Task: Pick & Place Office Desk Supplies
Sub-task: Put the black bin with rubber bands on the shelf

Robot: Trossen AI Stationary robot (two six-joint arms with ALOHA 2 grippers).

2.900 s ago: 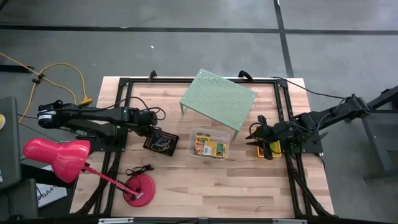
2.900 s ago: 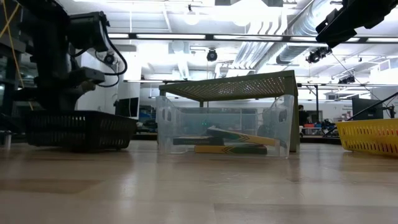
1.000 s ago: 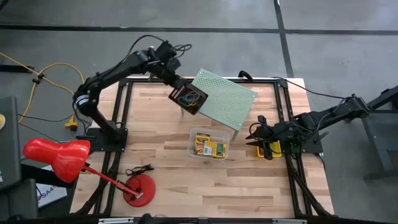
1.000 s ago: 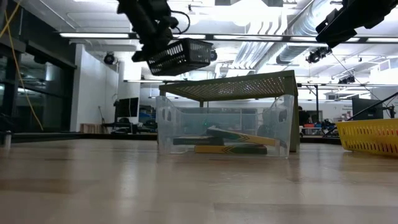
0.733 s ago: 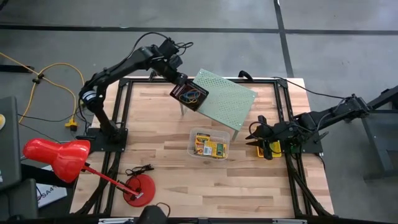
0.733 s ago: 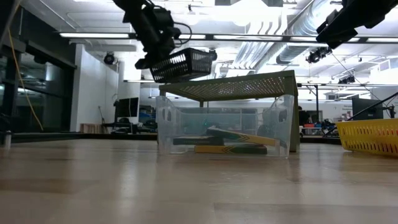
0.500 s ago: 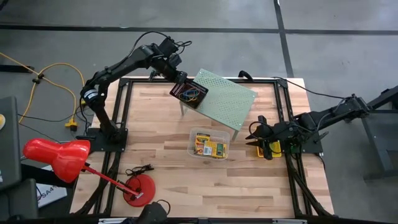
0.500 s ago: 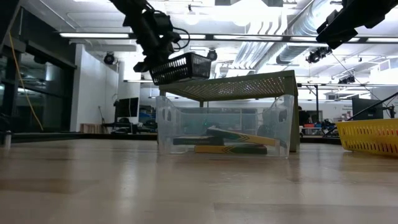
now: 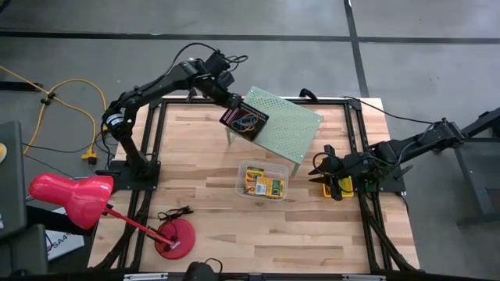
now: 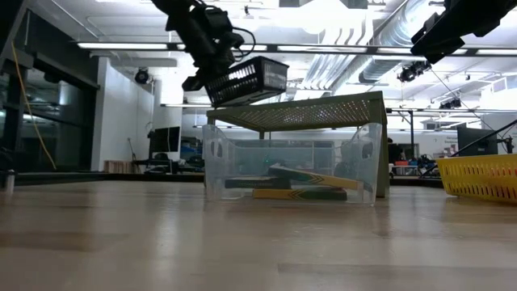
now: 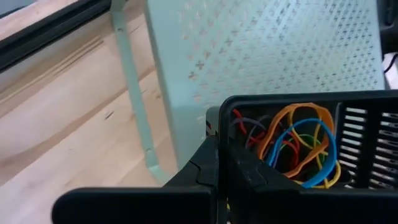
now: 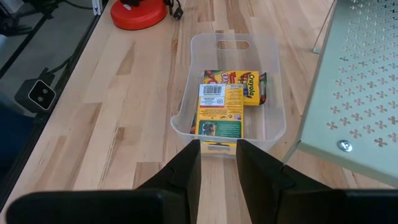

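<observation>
My left gripper (image 9: 232,102) is shut on the small black mesh tray (image 9: 244,121), which it holds in the air over the left corner of the pale green perforated shelf (image 9: 281,125). Coloured rubber bands (image 11: 301,146) lie in the tray. In the low view the tray (image 10: 246,81) hangs tilted just above the shelf top (image 10: 323,109). The clear tub (image 9: 263,181) stands on the table and holds green-and-yellow card boxes (image 12: 221,109). My right gripper (image 9: 319,167) waits open near the table's right edge, beside the yellow basket (image 9: 341,187). My left gripper holds the mesh tray by one side wall (image 11: 225,134), which stands between the two fingers, one finger (image 11: 205,165) outside and one inside. The tray is lifted clear of table and shelf. It is tilted, with the end away from the gripper higher.
A pink-red desk lamp (image 9: 74,195) with a round base (image 9: 173,236) stands at the table's near left corner. Black frame rails (image 9: 148,148) run along the table's sides. Bare wood lies in front of the tub and left of it.
My left gripper has carried the mesh tray a little toward the table's right, farther over the shelf's left corner. The tray dipped toward the shelf top and then rose slightly, staying tilted. The right arm has kept still.
</observation>
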